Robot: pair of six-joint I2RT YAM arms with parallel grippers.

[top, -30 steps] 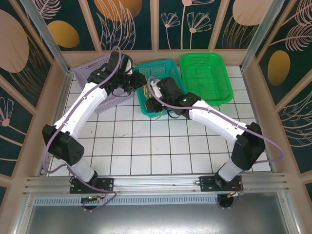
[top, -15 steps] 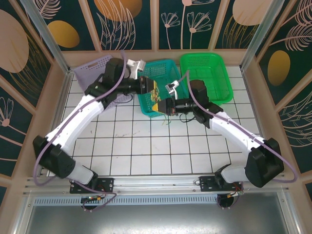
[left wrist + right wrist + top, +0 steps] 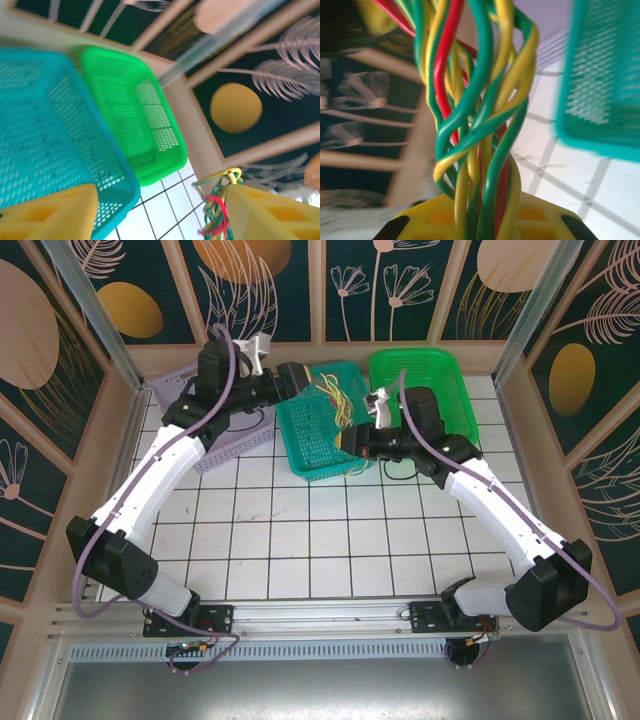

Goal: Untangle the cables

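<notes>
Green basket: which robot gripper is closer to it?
Right. The right gripper hangs over the right edge of the teal basket, just left of the green basket. The left gripper is over the teal basket's back left part, farther away.

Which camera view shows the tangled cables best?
Right wrist: the cables are close, each coloured strand distinct. Top external shows a small bundle above the teal basket; left wrist, a few loops.

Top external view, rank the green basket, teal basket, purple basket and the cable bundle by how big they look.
1. green basket and teal basket, about alike.
2. purple basket, partly hidden by the left arm, so unsure.
3. cable bundle, smallest.
</notes>
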